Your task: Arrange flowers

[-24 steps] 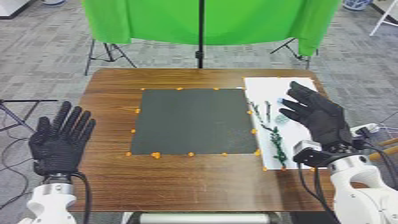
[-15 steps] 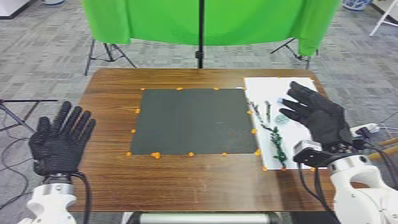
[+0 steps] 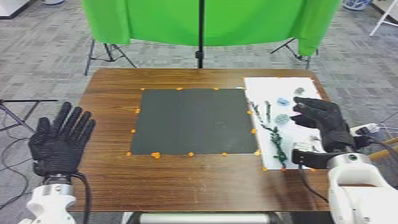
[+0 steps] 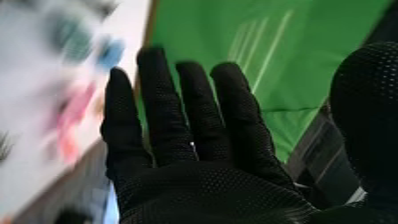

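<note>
Fingers: straight on your left hand (image 3: 59,152); straight, slightly apart on your right hand (image 3: 327,120), over the sheet's edge
Dark mat: one (image 3: 191,122), mid-table
White sheet: one (image 3: 265,85), right of your mat
Green sprig: one (image 3: 276,142), on your sheet, long axis near to far
Dark stems: two (image 3: 268,111), beyond the sprig, pointing roughly away from you
Small round pieces: at least three (image 3: 282,119), on the sheet

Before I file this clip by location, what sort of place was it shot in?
Probably a lab or office room set up for robot trials: grey carpet tiles, a green cloth hung behind the table, and tripod legs on the floor.
</note>
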### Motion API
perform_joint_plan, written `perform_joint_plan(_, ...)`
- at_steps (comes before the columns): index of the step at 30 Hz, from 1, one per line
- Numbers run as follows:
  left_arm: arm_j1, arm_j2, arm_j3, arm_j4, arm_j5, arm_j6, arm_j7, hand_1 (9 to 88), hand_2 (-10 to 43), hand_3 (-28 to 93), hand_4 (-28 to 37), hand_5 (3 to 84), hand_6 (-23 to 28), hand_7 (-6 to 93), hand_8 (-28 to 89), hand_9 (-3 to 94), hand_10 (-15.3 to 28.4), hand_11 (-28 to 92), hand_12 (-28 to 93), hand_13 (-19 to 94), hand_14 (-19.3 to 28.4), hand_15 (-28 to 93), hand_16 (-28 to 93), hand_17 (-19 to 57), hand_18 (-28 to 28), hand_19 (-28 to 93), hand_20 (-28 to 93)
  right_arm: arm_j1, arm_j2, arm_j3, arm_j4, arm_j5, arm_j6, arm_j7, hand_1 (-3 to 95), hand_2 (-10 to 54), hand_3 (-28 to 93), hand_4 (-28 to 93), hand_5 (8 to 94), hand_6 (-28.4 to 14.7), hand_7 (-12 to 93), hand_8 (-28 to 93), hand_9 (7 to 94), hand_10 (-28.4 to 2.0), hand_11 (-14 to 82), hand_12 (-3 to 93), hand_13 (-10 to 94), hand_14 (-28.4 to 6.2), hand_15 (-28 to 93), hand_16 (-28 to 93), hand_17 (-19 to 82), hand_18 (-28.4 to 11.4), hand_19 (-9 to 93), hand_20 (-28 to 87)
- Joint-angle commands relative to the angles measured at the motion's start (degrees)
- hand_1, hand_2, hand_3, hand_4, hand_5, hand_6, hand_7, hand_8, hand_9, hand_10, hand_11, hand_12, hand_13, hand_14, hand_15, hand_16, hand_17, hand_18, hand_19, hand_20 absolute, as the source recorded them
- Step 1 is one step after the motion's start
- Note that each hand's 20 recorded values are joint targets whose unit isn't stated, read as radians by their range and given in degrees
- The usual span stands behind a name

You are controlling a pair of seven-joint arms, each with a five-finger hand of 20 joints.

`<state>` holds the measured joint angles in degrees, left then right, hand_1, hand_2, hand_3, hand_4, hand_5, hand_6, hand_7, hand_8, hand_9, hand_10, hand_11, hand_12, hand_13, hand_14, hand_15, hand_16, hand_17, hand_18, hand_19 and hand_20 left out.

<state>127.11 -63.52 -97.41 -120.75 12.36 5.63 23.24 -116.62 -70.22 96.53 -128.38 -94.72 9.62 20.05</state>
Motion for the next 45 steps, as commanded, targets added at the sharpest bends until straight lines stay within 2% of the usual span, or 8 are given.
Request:
perform_joint_plan(1, 0.8, -0.48, -0.13, -0.05, -0.09, -0.07, -0.36, 23.0, 14.3, 74, -28.3, 40.9, 7.0, 7.0, -9, 33.2, 12.3, 13, 6, 24, 12.9, 19, -6, -5.1, 10.7, 26, 9, -1.2, 2.1, -2.8, 1.3, -45.0, -8.8, 7.6, 23.7, -9.5, 75, -28, 57.6, -5.5, 25, -15, 54.5, -18.7, 36.0, 20.2, 48, -16.8, 65, 18, 21, -22.1, 77, 23)
perform_joint_plan(6, 1.0, -0.46, -0.17, -0.06, -0.07, -0.22, -0.42, 23.1, 14.4, 74, -28.3, 41.6, 7.4, 7.2, -9, 33.9, 12.6, 13, 6, 25, 13.4, 20, -6, -5.1, 10.7, 26, 9, -3.2, 2.7, -3.8, 2.3, -47.8, -11.0, 11.0, 22.7, -9.5, 71, -28, 59.9, -5.1, 38, -16, 54.0, -20.3, 54.3, 26.6, 49, -18.8, 78, 24, 25, -23.4, 89, 30)
perform_joint_plan(12, 1.6, -0.32, -0.34, -0.49, -0.35, 1.23, -0.66, 23.1, 14.5, 75, -28.3, 42.0, 7.6, 7.4, -8, 34.3, 12.7, 14, 7, 25, 13.8, 21, -5, -5.2, 10.8, 27, 9, -3.3, 4.7, -7.6, 4.9, -53.0, -12.7, 10.3, 22.1, -9.5, 70, -28, 59.9, -5.1, 41, -17, 54.4, -20.5, 55.6, 27.7, 50, -19.3, 79, 25, 27, -23.9, 90, 31)
perform_joint_plan(27, 0.7, -0.21, 0.28, -0.20, -0.56, 0.93, -0.83, 23.1, 14.9, 75, -28.3, 42.7, 8.3, 7.8, -8, 34.9, 13.5, 15, 8, 25, 14.9, 23, -5, -5.4, 10.9, 27, 9, 2.8, 9.2, -17.9, 12.0, -60.5, -17.6, 7.8, 29.5, -9.5, 70, -28, 66.9, -5.5, 31, -14, 58.1, -20.0, 55.1, 27.5, 53, -18.9, 79, 27, 28, -24.8, 92, 34)
perform_joint_plan(31, 0.6, -0.30, 0.41, -0.12, -0.58, 0.91, -1.09, 23.1, 14.9, 75, -28.3, 42.8, 8.4, 7.9, -8, 35.0, 13.7, 15, 8, 25, 15.0, 23, -5, -5.4, 10.9, 27, 9, 3.1, 8.5, -18.9, 13.7, -59.9, -20.2, 9.2, 43.9, -9.5, 73, -28, 75.0, -3.9, 28, -3, 66.5, -17.4, 49.9, 27.9, 59, -17.1, 75, 28, 31, -24.8, 91, 34)
perform_joint_plan(36, 0.3, -0.19, 0.40, 0.09, -0.61, 0.87, -1.49, 23.1, 14.9, 75, -28.3, 42.9, 8.6, 7.9, -8, 35.2, 14.2, 15, 8, 25, 15.0, 23, -5, -5.4, 10.9, 27, 9, 2.1, 7.9, -19.0, 14.8, -59.7, -20.0, 10.3, 56.8, -9.5, 71, -28, 83.4, -2.5, 28, 5, 83.6, -13.7, 25.5, 47.6, 67, -14.5, 69, 30, 33, -25.5, 90, 34)
perform_joint_plan(43, 0.5, -0.03, 0.09, 0.12, -1.14, 0.77, -1.39, 23.0, 14.9, 75, -28.3, 42.9, 8.7, 8.1, -8, 35.2, 14.3, 15, 8, 26, 15.1, 24, -5, -5.4, 11.0, 27, 9, 0.4, 7.9, -17.2, 10.6, -53.5, -13.4, 14.4, 56.7, -9.5, 76, -28, 82.9, -2.1, 30, 15, 84.0, -12.8, 27.0, 50.6, 69, -14.6, 67, 35, 34, -26.6, 91, 34)
perform_joint_plan(45, 0.7, 0.17, -0.17, 0.13, -3.33, 0.55, -1.04, 23.0, 14.9, 75, -28.3, 42.9, 8.7, 8.1, -8, 35.2, 14.3, 15, 8, 26, 15.1, 24, -5, -5.4, 11.0, 27, 9, -0.2, 8.0, -17.1, 8.1, -50.1, -8.6, 17.6, 55.4, -9.5, 78, -28, 82.3, -2.1, 31, 16, 83.7, -12.9, 27.8, 50.2, 69, -14.7, 67, 35, 34, -26.7, 91, 34)
